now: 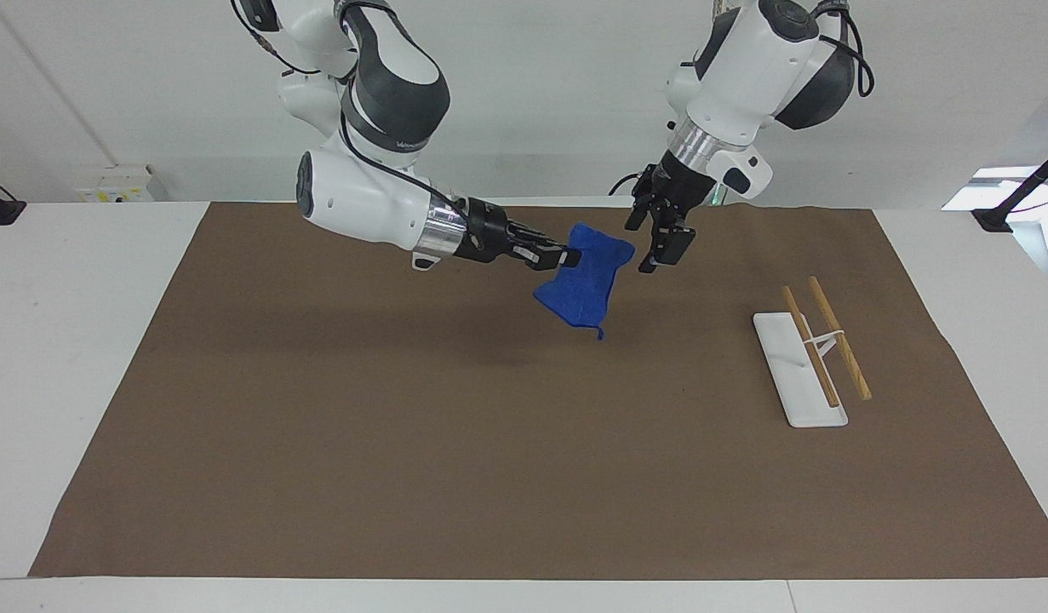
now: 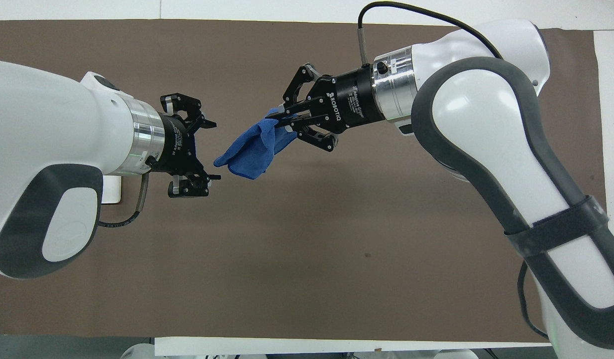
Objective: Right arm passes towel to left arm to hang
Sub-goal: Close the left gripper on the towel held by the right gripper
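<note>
My right gripper (image 1: pixel 566 255) is shut on one upper edge of the blue towel (image 1: pixel 585 285) and holds it in the air over the middle of the brown mat. The towel hangs down with a small loop at its lowest corner. In the overhead view the right gripper (image 2: pixel 279 118) pinches the towel (image 2: pixel 249 147), whose free end points at my left gripper (image 2: pixel 213 149). My left gripper (image 1: pixel 651 247) is open and sits just beside the towel's free edge, with its jaws facing the towel and not closed on it.
A white rack base with two wooden rods (image 1: pixel 809 358) stands on the brown mat (image 1: pixel 404 426) toward the left arm's end. In the overhead view the left arm hides most of it; a corner of the base (image 2: pixel 112 189) shows.
</note>
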`<state>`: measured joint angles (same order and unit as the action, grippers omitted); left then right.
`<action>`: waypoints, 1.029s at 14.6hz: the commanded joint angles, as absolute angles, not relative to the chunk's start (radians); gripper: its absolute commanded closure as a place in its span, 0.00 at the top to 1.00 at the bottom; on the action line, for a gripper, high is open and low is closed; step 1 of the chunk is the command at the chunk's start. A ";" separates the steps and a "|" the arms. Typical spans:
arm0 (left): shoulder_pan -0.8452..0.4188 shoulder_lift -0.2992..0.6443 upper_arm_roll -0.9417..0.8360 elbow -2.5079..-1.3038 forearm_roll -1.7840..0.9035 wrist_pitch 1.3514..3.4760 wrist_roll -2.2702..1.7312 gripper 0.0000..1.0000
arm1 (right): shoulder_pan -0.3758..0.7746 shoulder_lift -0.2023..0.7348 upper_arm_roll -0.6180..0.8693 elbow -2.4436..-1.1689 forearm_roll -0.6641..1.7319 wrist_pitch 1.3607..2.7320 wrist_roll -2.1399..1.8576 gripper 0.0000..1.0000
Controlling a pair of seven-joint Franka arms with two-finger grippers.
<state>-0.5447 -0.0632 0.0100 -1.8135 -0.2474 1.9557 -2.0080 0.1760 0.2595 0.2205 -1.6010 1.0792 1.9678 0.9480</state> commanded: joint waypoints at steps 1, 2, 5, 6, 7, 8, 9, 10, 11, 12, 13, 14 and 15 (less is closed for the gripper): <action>-0.561 -0.071 0.025 -1.832 -0.262 1.990 -2.017 0.75 | 0.170 0.232 0.222 -1.635 1.103 1.983 0.953 0.01; -0.561 -0.071 0.025 -1.832 -0.262 1.990 -2.016 0.72 | 0.170 0.232 0.222 -1.634 1.103 1.983 0.953 0.01; -0.561 -0.072 0.025 -1.844 -0.262 1.996 -1.967 0.60 | 0.170 0.232 0.222 -1.634 1.103 1.983 0.953 0.01; -0.561 -0.077 0.025 -1.851 -0.262 2.011 -1.956 0.58 | 0.170 0.232 0.222 -1.634 1.103 1.983 0.953 0.01; -0.561 -0.075 0.023 -1.861 -0.262 2.032 -1.957 0.57 | 0.170 0.232 0.222 -1.634 1.103 1.983 0.951 0.01; -0.561 -0.075 0.023 -1.874 -0.262 2.048 -1.957 0.57 | 0.170 0.232 0.222 -1.634 1.103 1.983 0.951 0.01; -0.564 -0.074 0.023 -1.882 -0.262 2.054 -1.957 0.56 | 0.170 0.232 0.222 -1.634 1.103 1.983 0.951 0.01; -0.569 -0.071 0.023 -1.882 -0.262 2.054 -1.957 0.52 | 0.170 0.232 0.222 -1.635 1.103 1.983 0.950 0.02; -0.569 -0.071 0.025 -1.882 -0.262 2.054 -1.957 0.44 | 0.170 0.232 0.222 -1.635 1.103 1.983 0.950 0.02; -0.569 -0.068 0.025 -1.879 -0.262 2.054 -1.957 0.32 | 0.170 0.232 0.222 -1.635 1.103 1.985 0.950 0.02; -0.568 -0.067 0.025 -1.878 -0.262 2.052 -1.957 0.23 | 0.170 0.232 0.222 -1.635 1.103 1.983 0.948 0.02; -0.566 -0.067 0.025 -1.876 -0.262 2.046 -1.957 0.14 | 0.170 0.232 0.222 -1.635 1.103 1.983 0.948 0.02; -0.565 -0.067 0.025 -1.876 -0.262 2.043 -1.957 0.08 | 0.170 0.232 0.222 -1.635 1.103 1.983 0.948 0.02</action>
